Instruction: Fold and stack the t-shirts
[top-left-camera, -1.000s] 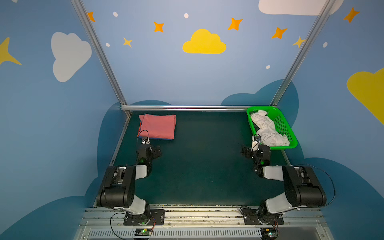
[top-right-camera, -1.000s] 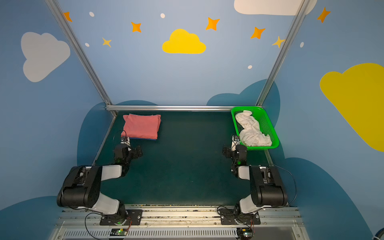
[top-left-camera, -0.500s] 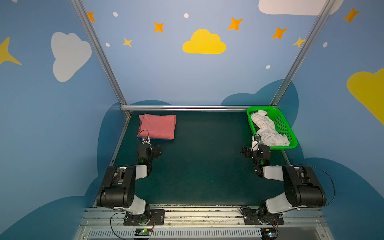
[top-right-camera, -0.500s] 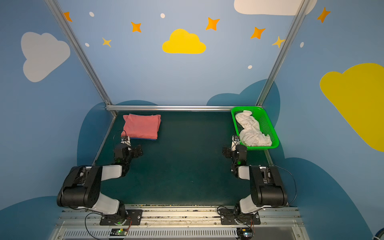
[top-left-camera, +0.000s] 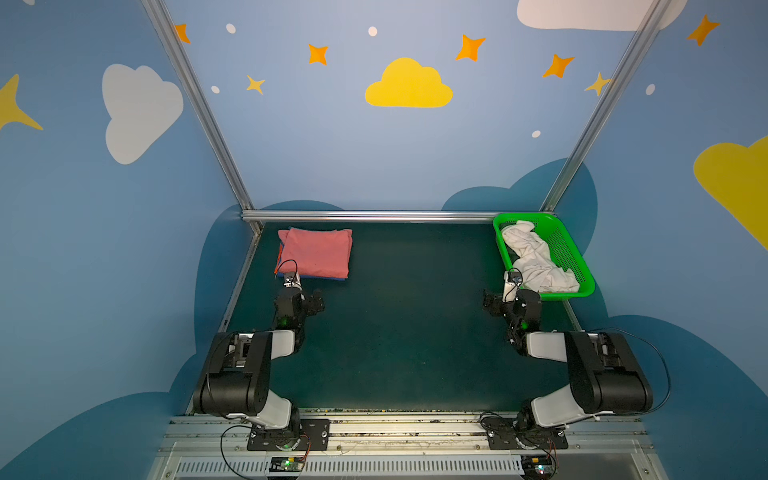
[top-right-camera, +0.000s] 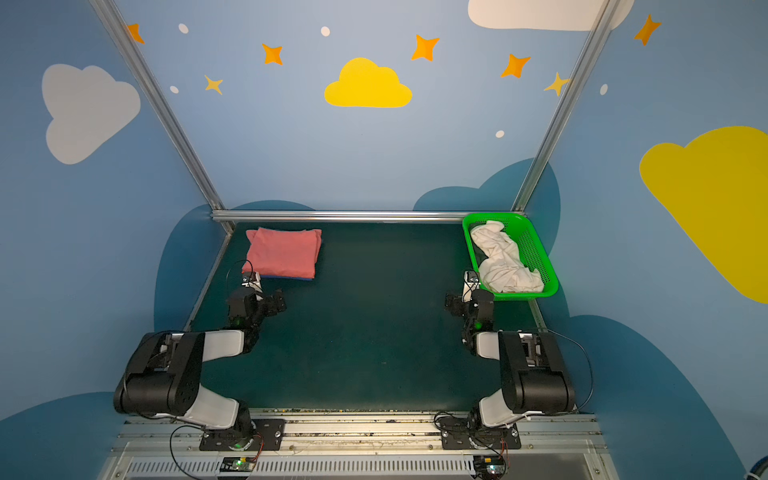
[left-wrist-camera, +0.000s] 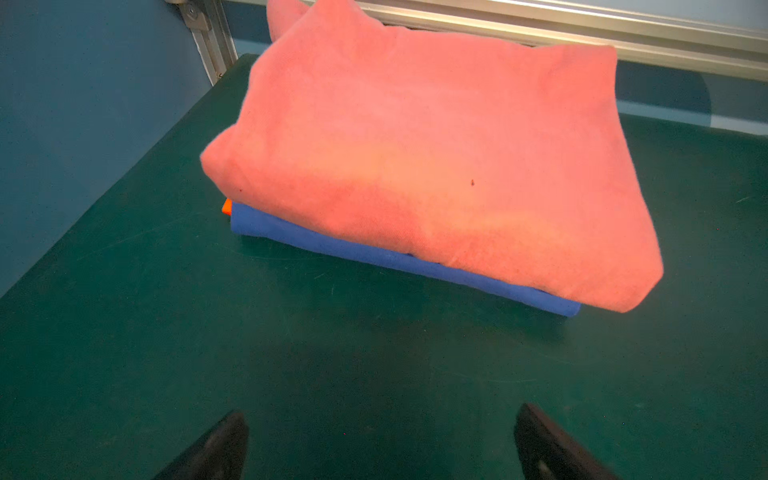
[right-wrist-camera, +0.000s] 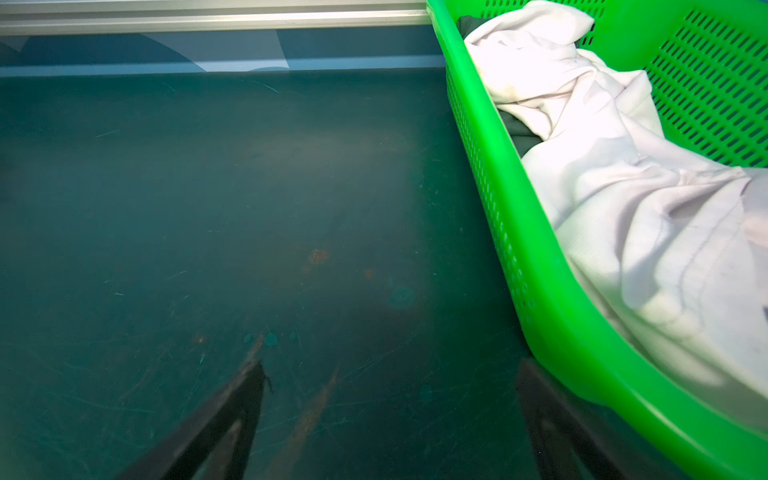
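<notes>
- The white t-shirt (top-left-camera: 536, 262) lies crumpled in the green basket (top-left-camera: 567, 296), at the far right corner of the counter (top-left-camera: 407, 332), not yet folded.
- The salmon-pink t-shirt (top-left-camera: 318, 253) tops the folded stack at far left, over the blue t-shirt (left-wrist-camera: 374, 253) and the orange t-shirt (left-wrist-camera: 227, 206).
- The right pincer (right-wrist-camera: 390, 368) and the left pincer (left-wrist-camera: 382, 415) both stand open and empty.
- Risk: a careless pinch could catch the basket's mesh and drag the basket along.

No text, label, brand, number or sign can be read anywhere in these views; the walls carry only painted shapes.
</notes>
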